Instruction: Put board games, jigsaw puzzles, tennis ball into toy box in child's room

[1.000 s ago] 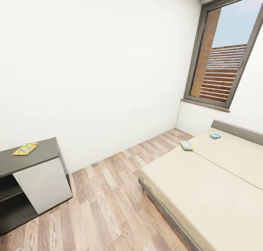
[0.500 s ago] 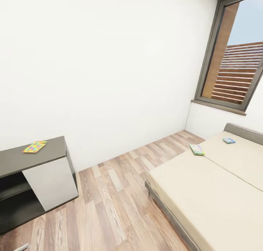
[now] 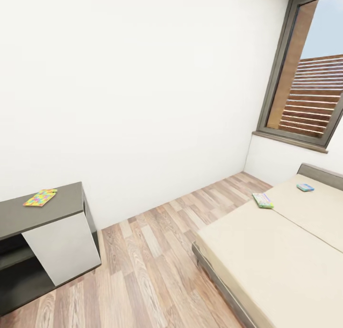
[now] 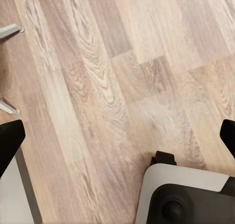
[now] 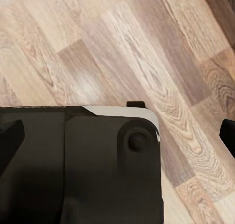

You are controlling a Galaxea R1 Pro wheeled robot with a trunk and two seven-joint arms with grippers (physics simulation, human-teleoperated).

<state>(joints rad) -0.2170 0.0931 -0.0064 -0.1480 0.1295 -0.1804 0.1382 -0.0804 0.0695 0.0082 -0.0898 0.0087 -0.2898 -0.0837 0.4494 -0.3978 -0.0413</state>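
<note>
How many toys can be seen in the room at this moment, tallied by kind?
Board games: 2, a greenish one and a smaller blue one, both lying on the bed.
Jigsaw puzzles: 1, a multicoloured square on the dark cabinet top.
Total: 3 toys.

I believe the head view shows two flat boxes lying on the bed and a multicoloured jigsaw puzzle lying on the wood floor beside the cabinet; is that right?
Not quite. The jigsaw puzzle lies on the dark top of the cabinet, not on the wood floor. The head view shows it there. The two flat boxes, one green and one blue, do lie on the bed.
</note>
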